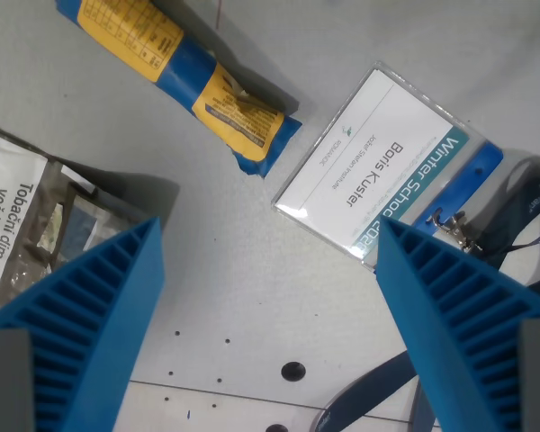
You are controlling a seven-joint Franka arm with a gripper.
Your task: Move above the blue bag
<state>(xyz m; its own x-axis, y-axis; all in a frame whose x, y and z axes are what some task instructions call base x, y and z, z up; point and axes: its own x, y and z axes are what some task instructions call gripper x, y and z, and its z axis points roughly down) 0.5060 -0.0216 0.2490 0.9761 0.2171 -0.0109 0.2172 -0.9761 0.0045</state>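
Note:
A blue bag with yellow labels lies slanted on the grey table at the top of the wrist view, running from the upper left corner toward the centre. My gripper hangs open below it, with nothing between its two blue ribbed fingers. The bag's lower end sits just above the gap between the fingertips, apart from both.
A name badge in a clear sleeve with a blue lanyard lies at the wrist view's right, partly behind the right finger. A tobacco pouch lies at the left edge. Grey table with small holes spreads below.

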